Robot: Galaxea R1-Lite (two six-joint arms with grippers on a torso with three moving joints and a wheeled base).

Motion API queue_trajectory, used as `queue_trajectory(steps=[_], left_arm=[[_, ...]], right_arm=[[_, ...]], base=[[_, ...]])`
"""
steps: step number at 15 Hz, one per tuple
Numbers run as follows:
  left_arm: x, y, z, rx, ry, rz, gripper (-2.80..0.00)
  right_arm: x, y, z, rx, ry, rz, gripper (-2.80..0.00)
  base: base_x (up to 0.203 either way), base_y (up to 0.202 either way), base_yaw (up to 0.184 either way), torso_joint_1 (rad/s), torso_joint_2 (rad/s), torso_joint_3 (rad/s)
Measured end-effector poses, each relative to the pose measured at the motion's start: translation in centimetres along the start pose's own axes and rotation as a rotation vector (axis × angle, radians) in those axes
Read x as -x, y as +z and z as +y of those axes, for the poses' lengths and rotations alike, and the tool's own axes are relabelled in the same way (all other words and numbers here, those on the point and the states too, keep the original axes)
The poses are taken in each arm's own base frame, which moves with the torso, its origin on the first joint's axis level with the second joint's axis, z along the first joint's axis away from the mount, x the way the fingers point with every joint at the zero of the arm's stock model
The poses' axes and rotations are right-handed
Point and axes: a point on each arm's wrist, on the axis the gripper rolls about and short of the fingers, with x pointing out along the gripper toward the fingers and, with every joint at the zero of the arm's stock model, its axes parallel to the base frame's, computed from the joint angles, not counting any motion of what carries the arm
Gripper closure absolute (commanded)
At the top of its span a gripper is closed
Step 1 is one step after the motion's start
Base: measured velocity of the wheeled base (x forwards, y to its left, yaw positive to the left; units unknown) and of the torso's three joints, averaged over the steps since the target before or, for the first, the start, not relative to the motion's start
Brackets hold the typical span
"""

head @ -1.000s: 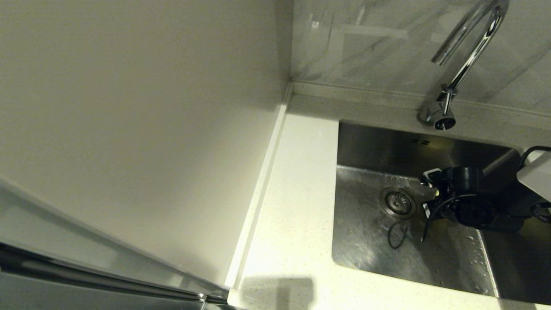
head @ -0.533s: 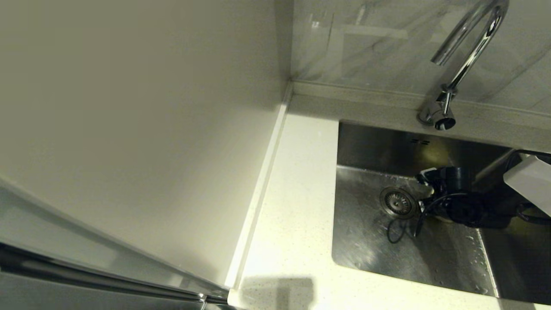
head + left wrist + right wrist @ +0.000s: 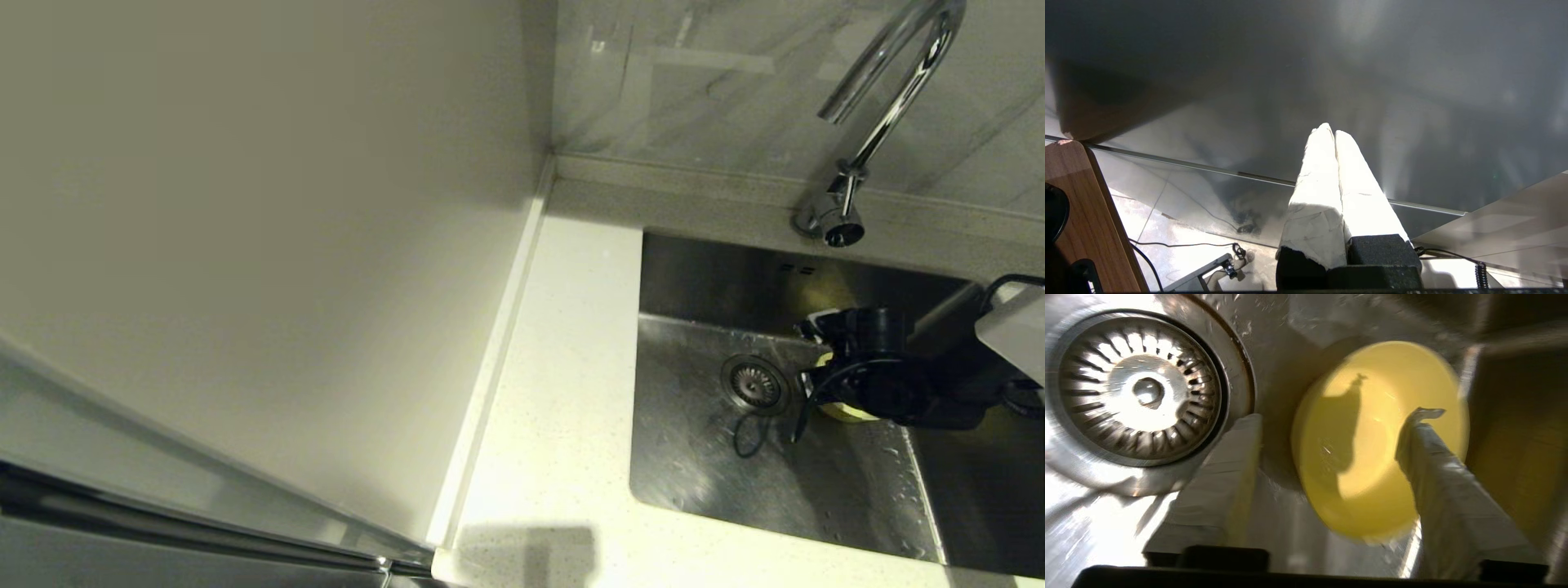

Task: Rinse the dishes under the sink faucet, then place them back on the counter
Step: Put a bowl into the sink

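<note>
Right arm reaches low into the sink (image 3: 702, 465), right gripper (image 3: 1331, 428) at 3 o'clock of the drain strainer (image 3: 1141, 390), fingers spread astride the rim of the yellow bowl (image 3: 1372, 457) on the basin floor; left gripper (image 3: 1331, 134) parked, fingers pressed together.

Dim yellowish light, glare on the sink (image 3: 702, 457), blurred wrist close-up.

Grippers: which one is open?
The right gripper, down in the sink: its fingers are spread, one beside the yellow bowl, one over it. The left gripper has its fingers pressed together.
</note>
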Motion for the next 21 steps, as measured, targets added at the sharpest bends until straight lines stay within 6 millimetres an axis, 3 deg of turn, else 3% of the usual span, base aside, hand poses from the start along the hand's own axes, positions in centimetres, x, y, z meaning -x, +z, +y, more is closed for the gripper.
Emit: queue_trajectory(steps=[2,4,10,13,16,21], left_arm=[[0.0,0.0,0.0,0.0,0.0,0.0,0.0],[0.0,0.0,0.0,0.0,0.0,0.0,0.0],[0.0,0.0,0.0,0.0,0.0,0.0,0.0],[0.0,0.0,0.0,0.0,0.0,0.0,0.0],[0.0,0.0,0.0,0.0,0.0,0.0,0.0],[0.0,0.0,0.0,0.0,0.0,0.0,0.0]], right_arm=[[2.6,0.6,-0.8,-0.024,0.001,-0.014,-2.8],[6.5,1.6,-1.9,-0.053,0.01,-0.041,-2.8],[21.2,6.5,-7.3,-0.177,0.09,-0.069,-2.8],[26.8,9.6,-10.4,-0.309,0.051,0.021,-2.8],[28.6,8.8,-12.8,-0.392,-0.13,0.251,-2.8],[25.8,6.2,-16.8,-0.472,-0.319,0.447,-2.8]], base=[[0.0,0.0,0.0,0.0,0.0,0.0],[0.0,0.0,0.0,0.0,0.0,0.0],[0.0,0.0,0.0,0.0,0.0,0.0],[0.0,0.0,0.0,0.0,0.0,0.0],[0.0,0.0,0.0,0.0,0.0,0.0],[0.0,0.0,0.0,0.0,0.0,0.0]])
